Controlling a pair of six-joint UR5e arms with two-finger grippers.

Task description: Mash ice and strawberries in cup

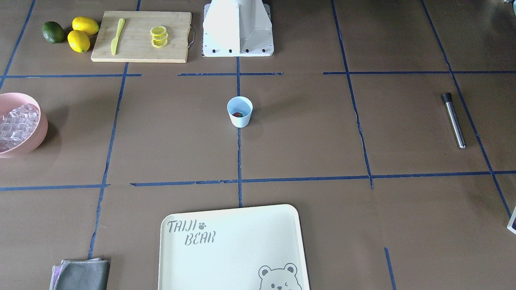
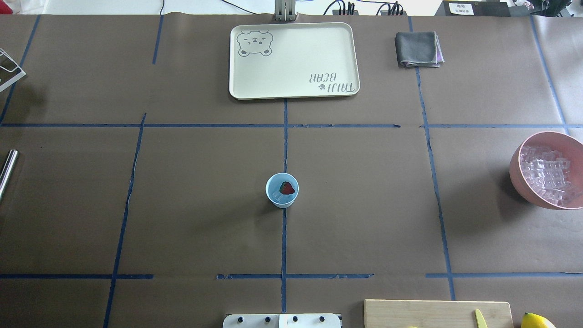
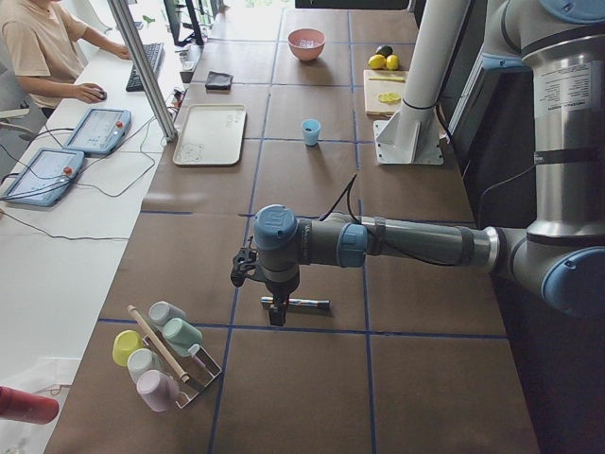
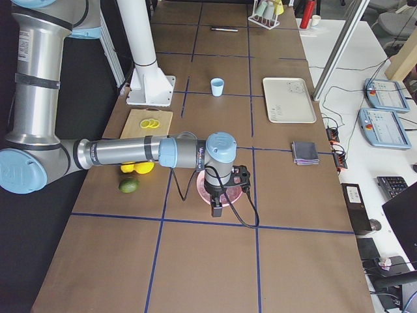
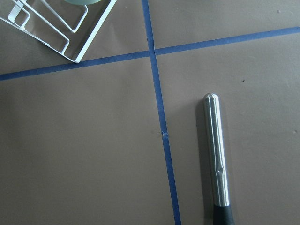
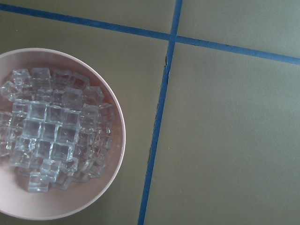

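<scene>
Cup stands mid-table; pink bowl and muddler lie near opposite edges.

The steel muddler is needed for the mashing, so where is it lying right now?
The steel muddler lies flat on the robot's left side, at the front-facing view's right, near the white wire rack and far from the cup.
</scene>
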